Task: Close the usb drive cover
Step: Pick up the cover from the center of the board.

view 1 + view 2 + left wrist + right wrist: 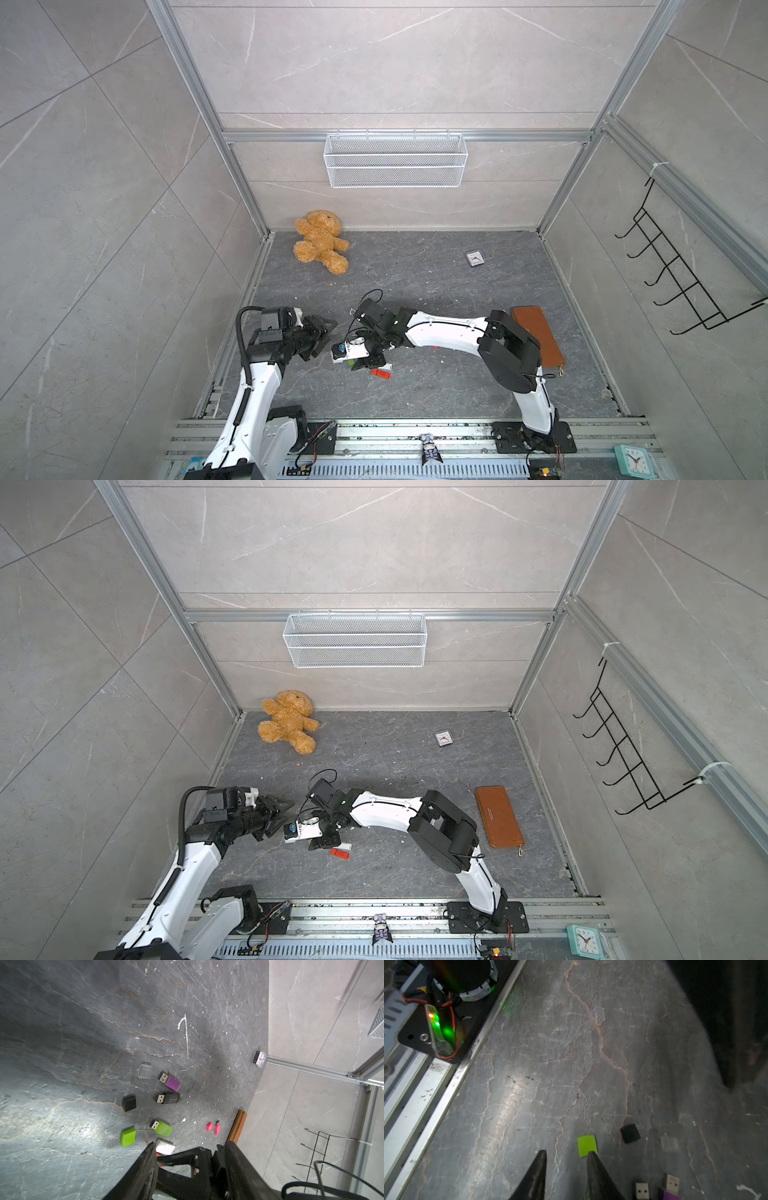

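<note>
USB drive (pixel 163 1128), the green one, lay uncapped on the bench (pixel 529 1084), its green cap (pixel 586 1145) just beside one tip of the right pincer (pixel 566 1151), open and empty. Closing off-centre would likely flick the cap away. The left pincer (pixel 190 1145) hung open, empty too.

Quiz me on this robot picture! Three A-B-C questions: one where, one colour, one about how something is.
1. Where is the teddy bear? A) far corner of the table B) in a box C) on a chair
2. What colour is the cap beside the right gripper? A) yellow B) green C) blue
3. The plug of the purple drive is: A) capped B) snapped off C) bare
Answers: A, it lies in the far corner; B, it looks bright green in the right wrist view; C, its metal plug shows uncovered.
</note>
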Motion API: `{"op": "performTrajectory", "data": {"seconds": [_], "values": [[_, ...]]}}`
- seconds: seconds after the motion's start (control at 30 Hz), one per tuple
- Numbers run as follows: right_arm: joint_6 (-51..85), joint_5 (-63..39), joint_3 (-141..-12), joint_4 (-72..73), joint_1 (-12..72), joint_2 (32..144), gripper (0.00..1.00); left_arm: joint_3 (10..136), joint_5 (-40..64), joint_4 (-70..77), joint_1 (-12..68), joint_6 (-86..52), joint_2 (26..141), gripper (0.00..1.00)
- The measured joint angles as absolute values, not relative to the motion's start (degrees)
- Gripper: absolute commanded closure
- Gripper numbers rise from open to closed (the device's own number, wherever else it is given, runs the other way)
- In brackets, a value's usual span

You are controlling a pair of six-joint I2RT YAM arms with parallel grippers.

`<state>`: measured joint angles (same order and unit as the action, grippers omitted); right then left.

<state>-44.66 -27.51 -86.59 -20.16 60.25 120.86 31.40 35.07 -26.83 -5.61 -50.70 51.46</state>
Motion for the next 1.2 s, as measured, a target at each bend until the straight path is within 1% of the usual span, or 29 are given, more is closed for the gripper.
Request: {"op": "performTrajectory", "data": {"seconds": [0.13, 0.3, 0.57, 0.9, 1.2], "values": [[-45.1, -28.3, -88.1, -20.2, 60.2, 123.2, 0.62, 32.1, 36.6, -26.8, -8.2, -50.0, 53.3, 0.45], [-45.7, -28.6, -90.3, -20.7, 60.1, 125.2, 0.61, 32.3, 38.2, -26.5, -9.3, -49.4, 55.5, 0.45], [-46.1, -28.6, -91.8, -22.3, 59.1, 125.6, 0.59, 31.9, 39.6, -26.3, -9.6, -49.2, 55.9, 0.45], [-48.2, -28.6, -96.8, -28.4, 58.6, 130.0, 0.57, 29.5, 39.6, -25.4, -10.0, -48.8, 55.3, 0.45], [-48.9, -27.5, -101.0, -33.0, 58.6, 132.5, 0.59, 29.3, 40.4, -24.8, -10.2, -48.5, 56.0, 0.46]]}}
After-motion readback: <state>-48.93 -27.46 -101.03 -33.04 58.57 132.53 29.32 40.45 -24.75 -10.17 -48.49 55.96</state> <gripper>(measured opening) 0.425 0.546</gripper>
